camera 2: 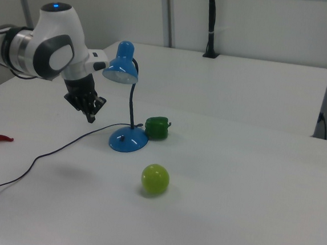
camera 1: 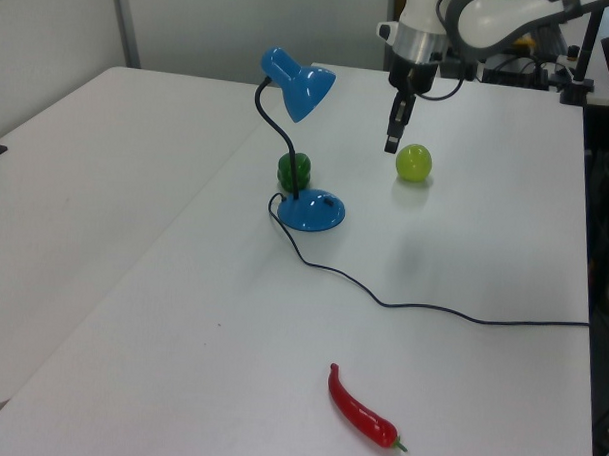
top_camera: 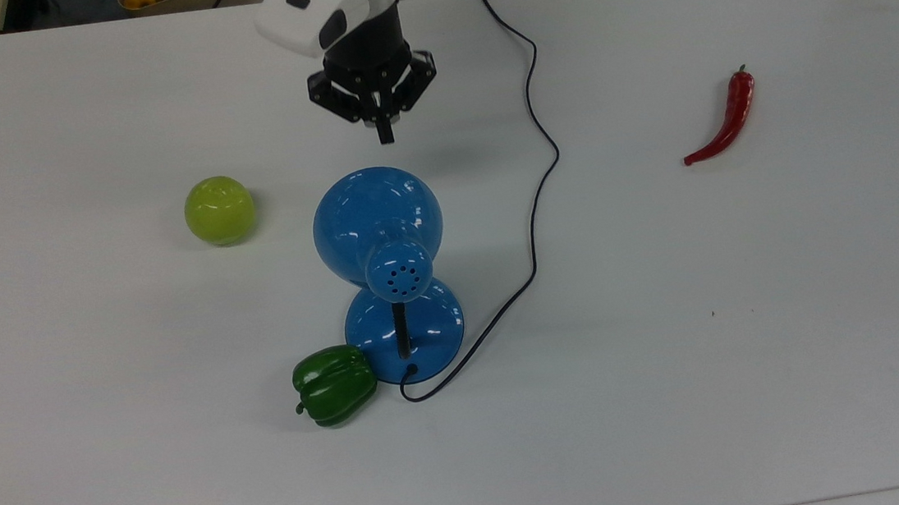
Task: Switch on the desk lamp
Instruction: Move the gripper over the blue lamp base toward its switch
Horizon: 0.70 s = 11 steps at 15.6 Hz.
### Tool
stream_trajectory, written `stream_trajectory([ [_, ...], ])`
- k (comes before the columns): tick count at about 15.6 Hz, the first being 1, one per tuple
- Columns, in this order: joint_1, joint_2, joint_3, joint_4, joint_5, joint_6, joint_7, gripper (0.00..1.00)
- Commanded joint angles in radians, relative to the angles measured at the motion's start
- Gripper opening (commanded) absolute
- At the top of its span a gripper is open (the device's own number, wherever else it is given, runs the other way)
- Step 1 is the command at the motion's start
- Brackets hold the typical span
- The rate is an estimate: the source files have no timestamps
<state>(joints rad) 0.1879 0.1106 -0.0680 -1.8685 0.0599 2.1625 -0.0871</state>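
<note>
The desk lamp (top_camera: 376,222) is glossy blue and stands mid-table, its dome shade above a round base (top_camera: 416,334); its bulb is not visibly lit. A thin black cord (top_camera: 537,112) runs from the base toward the table's far edge. In the left view the lamp (camera 1: 307,91) rises on a curved black neck, and in the right view the lamp (camera 2: 121,70) faces down. My gripper (top_camera: 385,135) hangs in the air just beyond the shade, fingers shut with nothing in them. It appears as the gripper (camera 1: 390,146) in the left view and the gripper (camera 2: 91,118) in the right view.
A green bell pepper (top_camera: 333,385) touches the lamp's base. A yellow-green ball-like fruit (top_camera: 219,210) lies to the top view's left of the shade. A red chili (top_camera: 726,123) lies far to the top view's right. The white table (top_camera: 755,338) has wide bare areas.
</note>
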Motion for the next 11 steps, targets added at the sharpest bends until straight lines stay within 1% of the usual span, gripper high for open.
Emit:
stream_trajectory([
  [1,0.004,0.044,0.001,-0.015,-0.020,0.115,0.047,0.00],
  [7,-0.004,0.132,0.001,-0.014,-0.020,0.295,0.047,0.00],
  [11,-0.004,0.178,0.001,-0.012,-0.020,0.387,0.047,0.00],
])
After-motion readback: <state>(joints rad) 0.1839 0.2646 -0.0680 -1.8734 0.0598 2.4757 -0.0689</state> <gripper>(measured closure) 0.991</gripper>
